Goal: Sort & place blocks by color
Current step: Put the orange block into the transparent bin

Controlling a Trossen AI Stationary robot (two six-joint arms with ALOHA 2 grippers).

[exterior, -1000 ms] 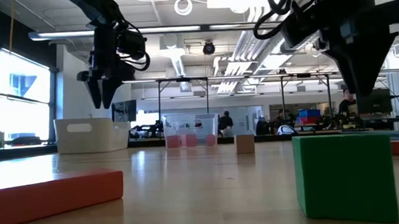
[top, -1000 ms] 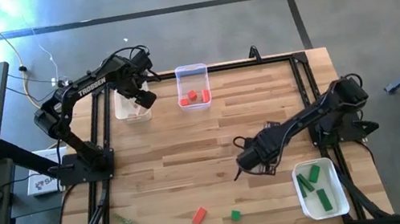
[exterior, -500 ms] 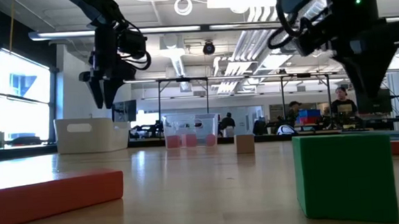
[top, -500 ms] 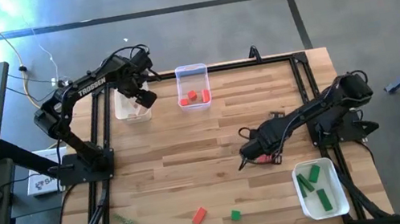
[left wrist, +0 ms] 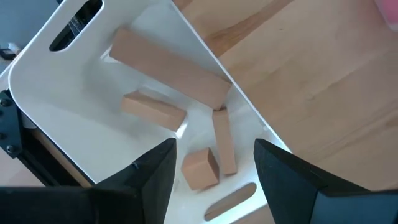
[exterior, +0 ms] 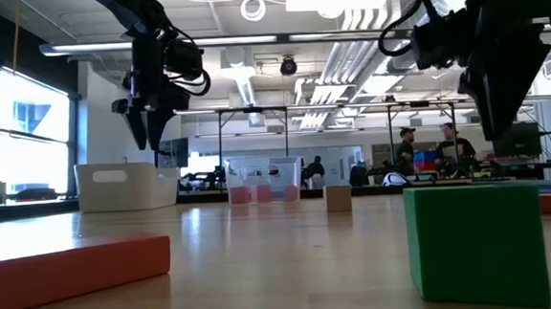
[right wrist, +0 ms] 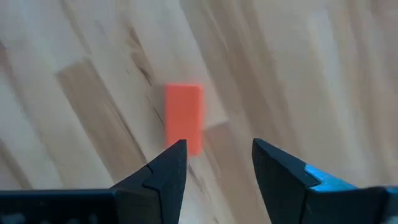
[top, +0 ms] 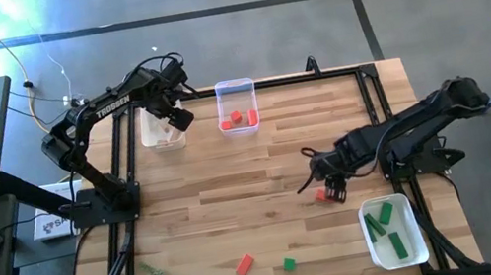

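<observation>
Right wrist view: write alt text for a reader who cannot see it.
A small red-orange block lies flat on the light wooden table, just ahead of the right gripper. The gripper's two dark fingers stand open and empty above the table, the block nearer one finger than centred between them.

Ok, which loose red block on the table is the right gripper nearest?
The red block right under the right gripper, beside the white tub of green pieces, not the red bar near the front edge by the green cube.
</observation>
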